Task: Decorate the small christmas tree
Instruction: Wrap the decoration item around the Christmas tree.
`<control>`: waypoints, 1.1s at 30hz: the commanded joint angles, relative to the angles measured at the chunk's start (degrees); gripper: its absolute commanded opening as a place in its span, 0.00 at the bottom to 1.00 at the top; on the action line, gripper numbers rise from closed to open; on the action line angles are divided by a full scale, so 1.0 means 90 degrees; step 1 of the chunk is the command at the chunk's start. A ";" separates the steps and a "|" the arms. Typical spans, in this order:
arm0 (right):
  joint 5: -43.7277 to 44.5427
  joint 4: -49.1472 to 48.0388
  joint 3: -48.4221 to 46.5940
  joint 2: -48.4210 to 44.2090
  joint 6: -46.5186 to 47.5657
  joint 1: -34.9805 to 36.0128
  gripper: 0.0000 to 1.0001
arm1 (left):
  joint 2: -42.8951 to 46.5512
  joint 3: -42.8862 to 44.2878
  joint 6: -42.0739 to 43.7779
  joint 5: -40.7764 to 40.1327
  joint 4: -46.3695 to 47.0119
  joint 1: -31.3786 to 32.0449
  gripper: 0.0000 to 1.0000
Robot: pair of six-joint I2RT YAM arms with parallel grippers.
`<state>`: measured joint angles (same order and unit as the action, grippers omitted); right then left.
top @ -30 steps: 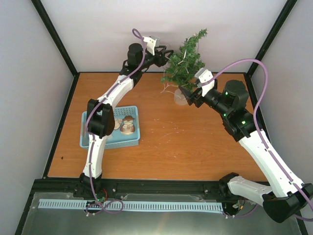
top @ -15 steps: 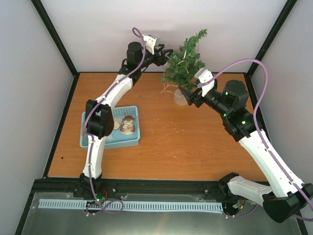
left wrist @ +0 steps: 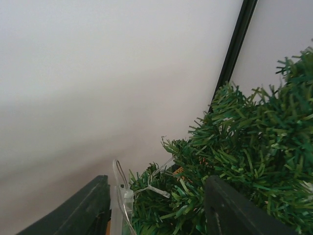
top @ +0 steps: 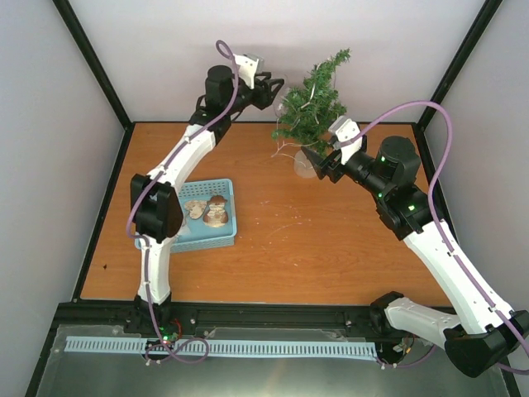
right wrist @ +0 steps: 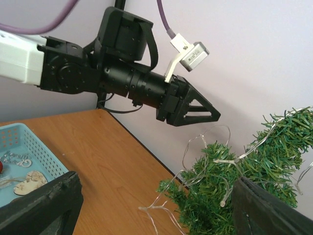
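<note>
The small christmas tree (top: 316, 103) stands at the back of the table on a pale base (top: 303, 165). A clear wire of tiny lights (right wrist: 210, 147) hangs loosely over its left branches. My left gripper (top: 273, 85) hovers just left of the tree's upper part. Its jaws are open, and the tree (left wrist: 254, 147) and a strand of the light wire (left wrist: 156, 191) show between its fingers (left wrist: 73, 210), the wire lying against the left one. My right gripper (top: 318, 161) sits high beside the tree's branches, open wide, with the tree (right wrist: 234, 196) close to its right finger (right wrist: 274, 210).
A light blue basket (top: 188, 236) lies at the left of the table with a few ornaments (top: 216, 211) in it; a heart-shaped one (right wrist: 29, 181) shows in the right wrist view. The white back wall and black frame posts stand close behind the tree.
My left gripper has drawn a little up and to the left, away from the tree. The light wire stays draped on the branches. The right arm has not moved.
</note>
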<state>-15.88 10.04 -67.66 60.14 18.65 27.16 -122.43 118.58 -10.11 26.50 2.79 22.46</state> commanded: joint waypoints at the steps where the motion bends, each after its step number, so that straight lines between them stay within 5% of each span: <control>1: -0.0072 -0.0187 0.0037 -0.0105 0.0009 0.0048 0.83 | 0.0346 -0.0137 0.0150 -0.0240 -0.0217 -0.0046 0.49; 17: -0.0113 -0.0072 -0.0097 -0.0006 -0.0020 0.0047 0.83 | -0.0795 0.1515 -0.0468 0.0488 -0.0947 -0.0269 0.52; 25: 0.0459 -0.0063 -0.0147 0.0204 -0.0607 0.0049 0.83 | 0.0059 0.0124 -0.0428 -0.0004 -0.0685 -0.0288 0.59; 33: 0.1879 -0.0276 0.0421 0.0213 -0.1558 0.0046 0.82 | 0.1357 -0.2120 -0.0901 -0.0410 0.0096 -0.0366 0.54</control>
<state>-5.56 9.08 -66.54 62.08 9.30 27.16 -117.32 106.39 -14.72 25.89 -2.44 19.86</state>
